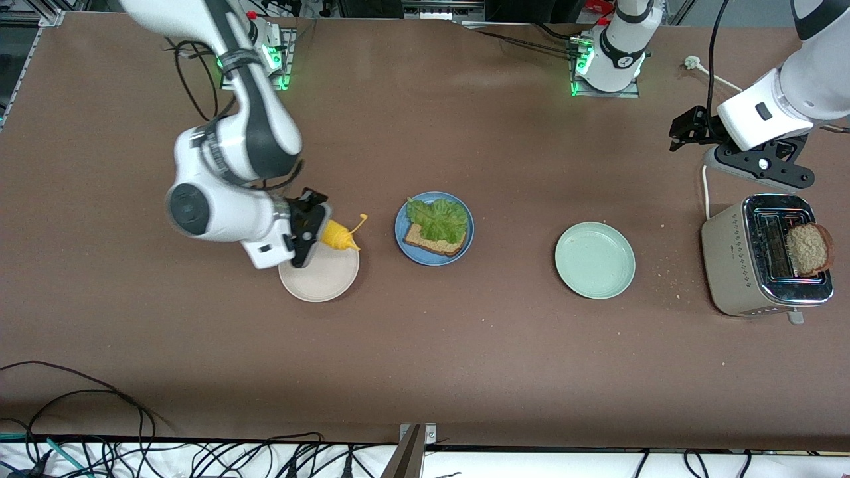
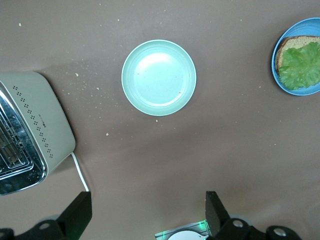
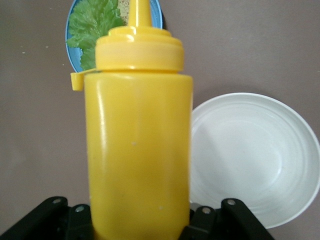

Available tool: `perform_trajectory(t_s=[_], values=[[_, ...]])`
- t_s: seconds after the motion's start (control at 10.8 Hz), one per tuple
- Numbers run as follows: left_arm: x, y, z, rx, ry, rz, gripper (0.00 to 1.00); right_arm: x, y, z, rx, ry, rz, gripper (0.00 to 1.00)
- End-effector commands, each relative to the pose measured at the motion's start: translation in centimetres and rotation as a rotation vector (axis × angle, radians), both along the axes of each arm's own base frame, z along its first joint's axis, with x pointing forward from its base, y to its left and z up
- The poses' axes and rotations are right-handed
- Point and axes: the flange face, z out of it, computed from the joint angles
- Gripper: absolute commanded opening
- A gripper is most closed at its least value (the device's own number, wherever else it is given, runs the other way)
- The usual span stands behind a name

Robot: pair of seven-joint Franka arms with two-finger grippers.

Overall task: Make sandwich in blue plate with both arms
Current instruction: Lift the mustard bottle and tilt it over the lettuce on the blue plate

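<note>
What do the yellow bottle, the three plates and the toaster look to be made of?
Yellow bottle, held in the right gripper: glossy plastic with soft highlights and a moulded cap. Blue plate, pale green plate and beige plate: slightly glossy, likely plastic or a fibre composite; ceramic cannot be ruled out. Toaster: beige painted shell with a mirror-like chrome top, probably metal.

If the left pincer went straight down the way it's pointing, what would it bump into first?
Probably just the bare brown table. The open left pincer points down between the toaster and the green plate, though depth is unclear.
</note>
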Motion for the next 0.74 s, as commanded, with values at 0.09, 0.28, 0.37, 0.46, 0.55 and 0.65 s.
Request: perform_trajectory(t_s=[0.09, 0.28, 0.37, 0.46, 0.55, 0.65], values=[[0.2, 0.1, 0.6, -0.01, 0.0, -0.005, 1.0, -3.4, 6.8, 1.1, -0.204, -0.055, -0.045, 0.0], [0.2, 0.1, 0.6, -0.01, 0.0, -0.005, 1.0, -5.7, 11.0, 0.7, -0.31, -0.108, -0.018, 0.0], [0.2, 0.1, 0.6, -0.01, 0.0, -0.005, 1.0, -7.2, 13.5, 0.1, -0.363, -0.139, 0.011, 0.0], [0.2, 0.1, 0.6, -0.01, 0.0, -0.005, 1.0, -8.3, 15.3, -0.7, -0.402, -0.161, 0.023, 0.0], [0.2, 0.1, 0.6, -0.01, 0.0, -0.005, 1.0, -9.7, 17.0, -1.9, -0.447, -0.181, 0.038, 0.0], [0.2, 0.1, 0.6, -0.01, 0.0, -0.005, 1.0, -10.4, 17.8, -3.0, -0.489, -0.201, 0.048, 0.0]])
